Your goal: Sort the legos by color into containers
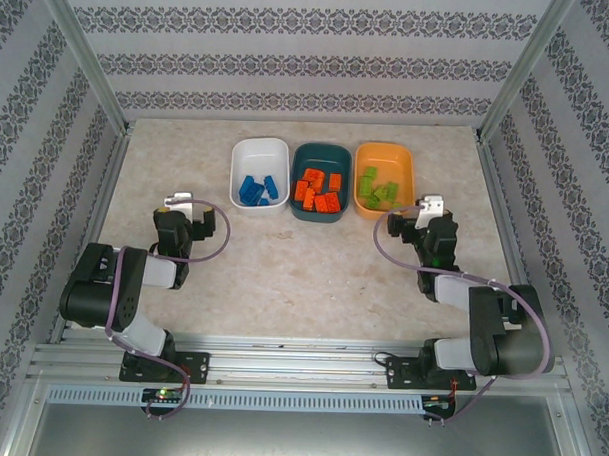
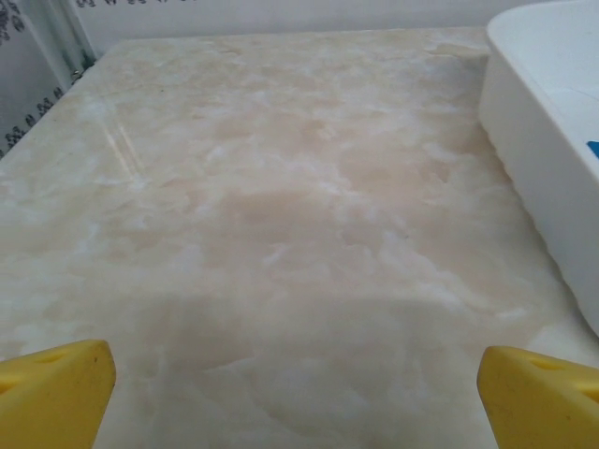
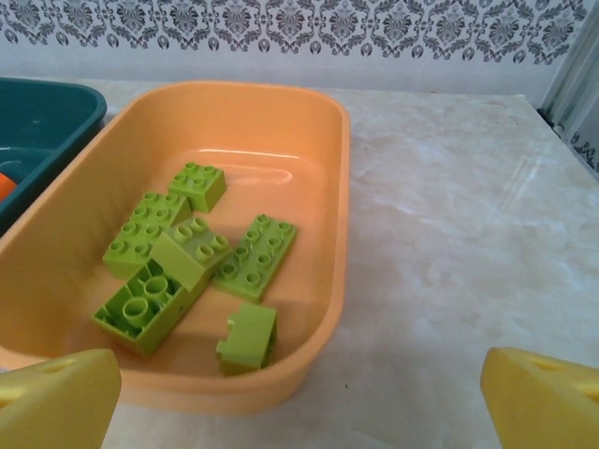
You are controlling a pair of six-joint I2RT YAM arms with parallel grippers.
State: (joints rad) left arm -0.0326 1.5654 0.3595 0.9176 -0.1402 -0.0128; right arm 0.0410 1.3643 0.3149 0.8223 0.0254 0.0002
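Nearest the lens, two yellow foam-like fingertips point(image 2: 56, 388) sit in the lower corners of the left wrist view, far apart, with bare tabletop between them. The left gripper point(image 2: 299, 393) is wide open, holding and touching nothing. The right gripper point(image 3: 299, 393) is the same: its yellow fingertips point(image 3: 547, 398) are spread to the frame's bottom corners and hold nothing.

In the top view the beige marbled table point(image 1: 303, 278) fills the middle of the frame, with two black arms at lower left and lower right. Three shallow rounded-rectangle plastic trays stand side by side at upper centre: a white tray point(image 1: 259, 156), a dark teal tray point(image 1: 322, 155) and a light orange tray point(image 1: 385, 156).

The lime green studded bricks point(image 3: 192, 253) number six, all inside the light orange tray, some leaning on each other. The orange-red bricks point(image 1: 319, 190) lie heaped in the teal tray, roughly six, too overlapped to count surely. The blue bricks point(image 1: 259, 189) lie in the white tray, four or so, blurred together.

The left wrist view cuts the white tray off at the right edge, and the right wrist view cuts the teal tray off at upper left.
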